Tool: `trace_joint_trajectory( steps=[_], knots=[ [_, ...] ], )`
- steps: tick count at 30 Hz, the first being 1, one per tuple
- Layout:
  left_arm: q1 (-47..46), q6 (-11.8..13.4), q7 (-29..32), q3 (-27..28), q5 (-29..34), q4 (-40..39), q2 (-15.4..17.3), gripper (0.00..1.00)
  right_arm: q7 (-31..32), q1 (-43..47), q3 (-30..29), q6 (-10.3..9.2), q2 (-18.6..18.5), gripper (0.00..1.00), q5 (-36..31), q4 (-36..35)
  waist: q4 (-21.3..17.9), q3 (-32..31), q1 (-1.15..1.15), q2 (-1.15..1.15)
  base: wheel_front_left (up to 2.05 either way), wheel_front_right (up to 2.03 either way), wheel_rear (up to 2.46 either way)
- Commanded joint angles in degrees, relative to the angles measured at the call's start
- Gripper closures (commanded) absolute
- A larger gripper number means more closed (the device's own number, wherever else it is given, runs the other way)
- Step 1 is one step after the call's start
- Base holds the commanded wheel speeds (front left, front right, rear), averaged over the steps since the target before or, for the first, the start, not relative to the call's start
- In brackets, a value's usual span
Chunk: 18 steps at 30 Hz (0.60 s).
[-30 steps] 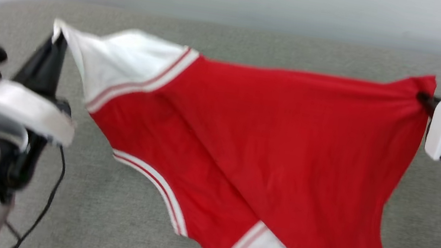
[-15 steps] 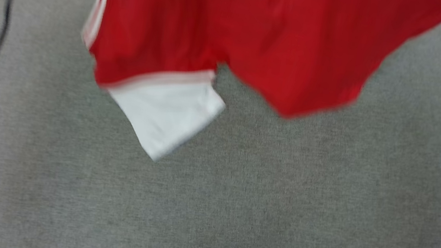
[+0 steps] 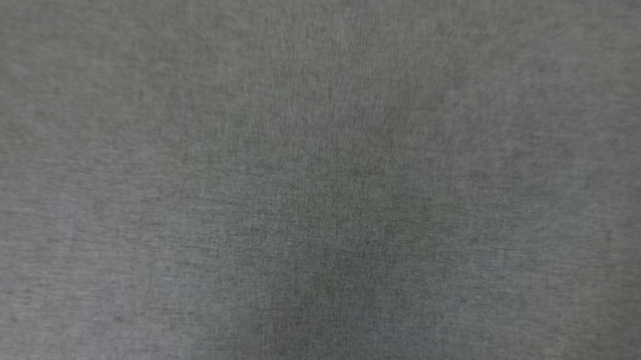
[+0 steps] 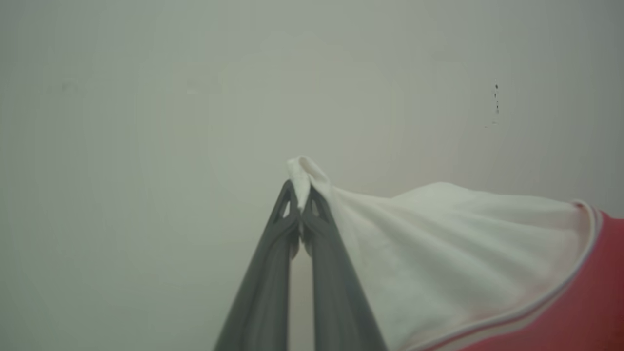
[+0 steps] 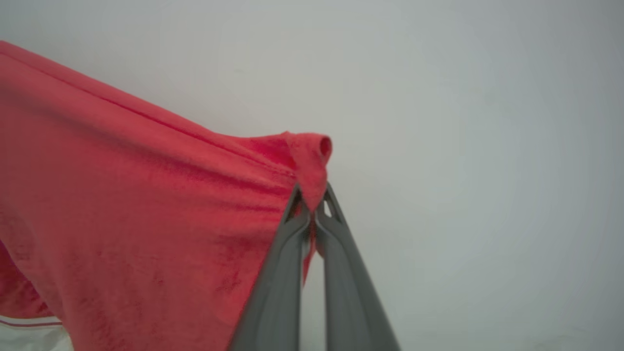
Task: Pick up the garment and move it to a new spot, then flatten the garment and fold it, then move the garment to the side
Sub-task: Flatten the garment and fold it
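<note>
Against pale wall (image 4: 146, 97), both jaws clamp garment (image 4: 438, 234).

Open grey surface (image 3: 317, 205) beneath hanging garment (image 5: 146, 204)

no readable text, labels or numbers visible

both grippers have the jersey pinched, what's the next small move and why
Probably lower both arms together toward the grey surface, keeping tension: the left gripper pinches a white corner of the garment, the right gripper a red corner, so it hangs spread between them.
</note>
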Motion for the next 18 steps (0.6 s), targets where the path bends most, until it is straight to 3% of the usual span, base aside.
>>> trace_joint_trajectory(
  steps=[1, 8, 18],
  knots=[
    [-2.7, -0.2, -0.8, 0.1, 0.7, 1.1, 0.7, 1.0, -1.9, -3.1, 0.3, -0.1, -0.1, 1.0, -0.7, 1.4, -0.5, 6.6, -0.01, 0.0, 0.0, 0.0, 0.0],
    [-8.2, -1.3, -2.8, -0.4, 0.6, 5.4, 0.1, 1.0, -7.7, -10.7, 2.8, -0.1, 0.2, 1.0, -0.8, 8.5, -0.4, 13.1, -0.01, 0.0, 0.0, 0.0, 0.0],
    [-5.5, -3.3, -6.4, -0.7, -2.8, 13.7, -1.2, 1.0, -13.1, -13.2, 9.0, -0.1, -0.2, 1.0, 2.5, 18.9, 0.3, 15.5, -0.01, 0.0, 0.0, 0.0, 0.0]
  ],
)
